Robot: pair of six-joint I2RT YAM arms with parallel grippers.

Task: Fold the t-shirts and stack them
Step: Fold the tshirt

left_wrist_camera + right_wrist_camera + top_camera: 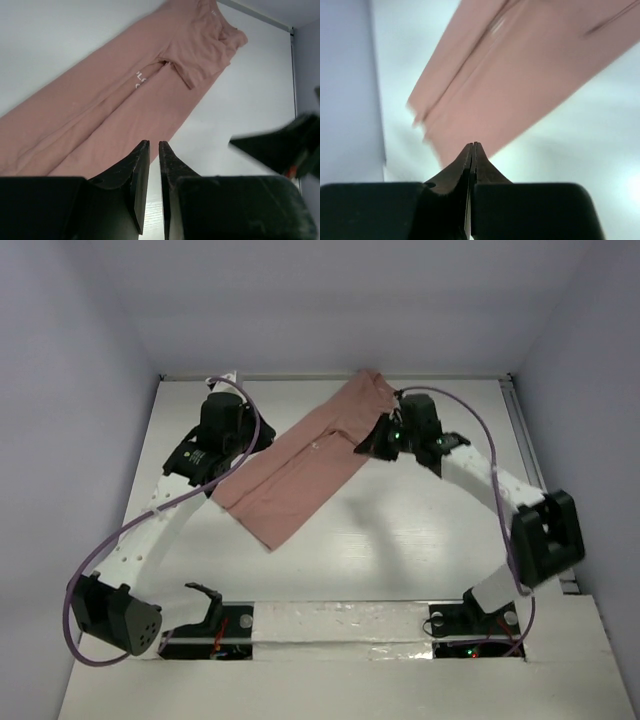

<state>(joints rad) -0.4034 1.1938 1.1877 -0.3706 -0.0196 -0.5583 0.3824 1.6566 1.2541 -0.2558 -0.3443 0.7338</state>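
On the table (400,540), a folded pink t-shirt (300,475) lies diagonally. Left tool (154,150) slightly spread above it; right tool (472,150) pressed together, pinching nothing.

Salmon-pink t-shirt (305,462), folded lengthwise into a long narrow strip, lying flat and diagonal across the far half of the table (400,550). Sleeve end bunched up near the table's far edge, hem end pointing toward the table's middle-left. Small pale print showing near the center crease. Few soft wrinkles, otherwise pretty smooth.
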